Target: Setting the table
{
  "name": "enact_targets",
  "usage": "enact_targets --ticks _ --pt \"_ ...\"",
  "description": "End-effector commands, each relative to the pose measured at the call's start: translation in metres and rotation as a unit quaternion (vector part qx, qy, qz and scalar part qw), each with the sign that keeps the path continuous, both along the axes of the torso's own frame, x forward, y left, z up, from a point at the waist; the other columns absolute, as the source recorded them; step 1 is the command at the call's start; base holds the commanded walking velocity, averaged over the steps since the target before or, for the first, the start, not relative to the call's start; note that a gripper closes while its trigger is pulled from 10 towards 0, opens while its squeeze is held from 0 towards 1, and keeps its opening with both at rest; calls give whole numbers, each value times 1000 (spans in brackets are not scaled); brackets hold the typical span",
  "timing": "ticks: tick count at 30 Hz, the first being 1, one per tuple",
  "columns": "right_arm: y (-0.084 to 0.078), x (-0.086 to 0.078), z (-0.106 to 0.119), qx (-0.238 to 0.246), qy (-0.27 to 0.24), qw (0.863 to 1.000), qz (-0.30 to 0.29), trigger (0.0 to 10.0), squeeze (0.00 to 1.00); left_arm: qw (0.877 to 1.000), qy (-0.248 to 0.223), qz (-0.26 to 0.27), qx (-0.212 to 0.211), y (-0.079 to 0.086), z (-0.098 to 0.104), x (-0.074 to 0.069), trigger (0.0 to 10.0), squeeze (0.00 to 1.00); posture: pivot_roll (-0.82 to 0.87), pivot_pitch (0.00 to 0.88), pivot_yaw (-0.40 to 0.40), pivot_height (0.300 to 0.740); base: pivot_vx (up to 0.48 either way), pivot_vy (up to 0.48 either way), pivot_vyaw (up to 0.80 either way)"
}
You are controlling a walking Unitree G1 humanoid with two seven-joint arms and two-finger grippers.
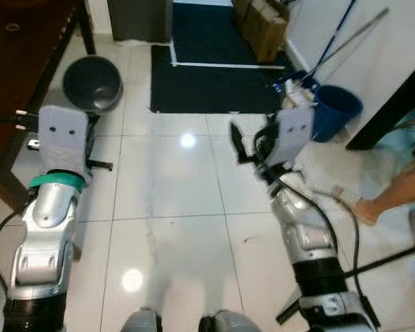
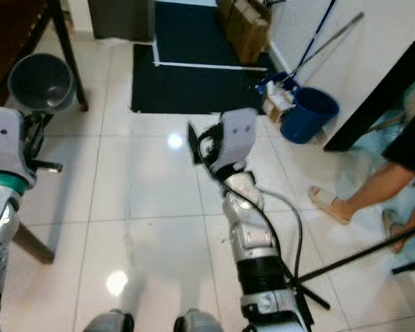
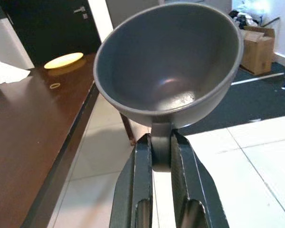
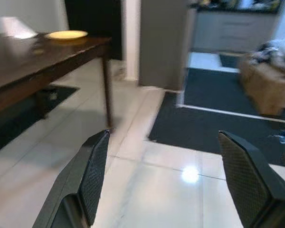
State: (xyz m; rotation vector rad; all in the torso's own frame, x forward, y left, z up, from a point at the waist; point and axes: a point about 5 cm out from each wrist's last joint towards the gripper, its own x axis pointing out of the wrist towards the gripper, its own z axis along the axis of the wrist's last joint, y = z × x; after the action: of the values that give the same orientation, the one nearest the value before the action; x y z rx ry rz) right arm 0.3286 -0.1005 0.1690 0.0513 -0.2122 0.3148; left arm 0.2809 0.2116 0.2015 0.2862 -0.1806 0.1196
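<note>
1. Bowl (image 3: 168, 66): dark grey, round, smooth matte finish with a faint sheen inside. It is held out ahead of the left arm above the floor, just beside the table edge, mouth facing up toward the head camera.
2. Left gripper (image 3: 161, 156): both black fingers pinch the bowl's handle, one on each side.
3. Right gripper (image 4: 164, 175): fingers spread wide, holding nothing, raised over the floor.
4. Table (image 3: 28, 123): dark brown polished wood, on the robot's left. A yellow plate (image 3: 63, 60) and white paper (image 3: 7, 72) lie on it.
5. Floor (image 1: 180, 200): glossy white tiles; dark mat (image 1: 214, 83) ahead.
6. Blue bucket (image 1: 335, 111) near the right wall.
7. A person's leg (image 1: 394, 194) at far right.
</note>
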Motion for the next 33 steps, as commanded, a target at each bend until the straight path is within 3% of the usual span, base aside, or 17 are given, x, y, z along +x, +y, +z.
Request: enact_targets --ticks 1,33 --pt "-12 -1 -3 -5 5 1000 -18 10000 0 1000 2 -10 0 -4 -2 1 10000 0 -32 2 -30 740 428 0 0" --pt "-13 -2 -5 -6 8 1000 -22 10000 0 1000 3 -17 -1 -6 -3 3 10000 0 -36 4 -25 740 431 0 0"
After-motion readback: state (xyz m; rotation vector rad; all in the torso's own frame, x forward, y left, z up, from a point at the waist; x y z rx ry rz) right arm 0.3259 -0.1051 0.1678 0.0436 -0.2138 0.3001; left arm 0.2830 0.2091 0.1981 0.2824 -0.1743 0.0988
